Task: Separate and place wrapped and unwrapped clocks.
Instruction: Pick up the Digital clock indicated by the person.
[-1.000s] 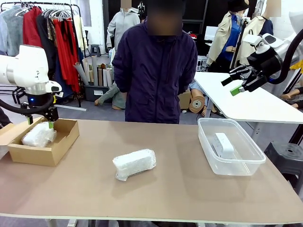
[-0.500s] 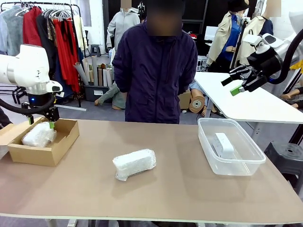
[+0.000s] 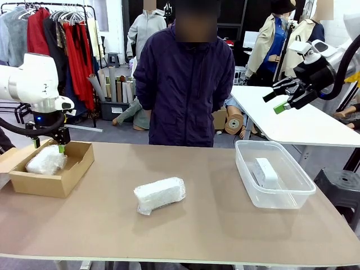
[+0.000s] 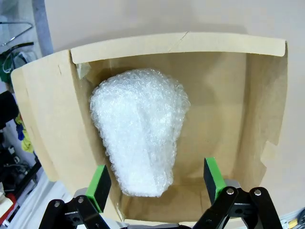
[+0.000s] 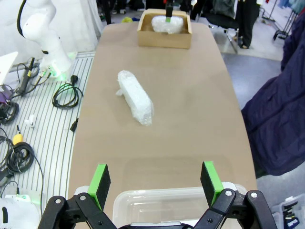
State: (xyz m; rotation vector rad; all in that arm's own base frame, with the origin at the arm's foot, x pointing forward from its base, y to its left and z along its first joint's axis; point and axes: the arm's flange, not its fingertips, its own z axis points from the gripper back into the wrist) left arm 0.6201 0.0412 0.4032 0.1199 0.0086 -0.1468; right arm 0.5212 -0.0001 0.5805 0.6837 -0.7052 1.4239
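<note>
Zero shift: left pincer (image 3: pixel 48 146), right pincer (image 3: pixel 272 102) agape.

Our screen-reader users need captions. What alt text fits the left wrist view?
A lumpy white bundle in bubble wrap lies inside an open brown cardboard box, seen from above, below the left gripper, whose open green-padded fingers stand one at each side of the bundle's near end. Tan table shows beyond the box.

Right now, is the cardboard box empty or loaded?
Loaded: one bubble-wrapped bundle lies inside the cardboard box, below the open left hand.
</note>
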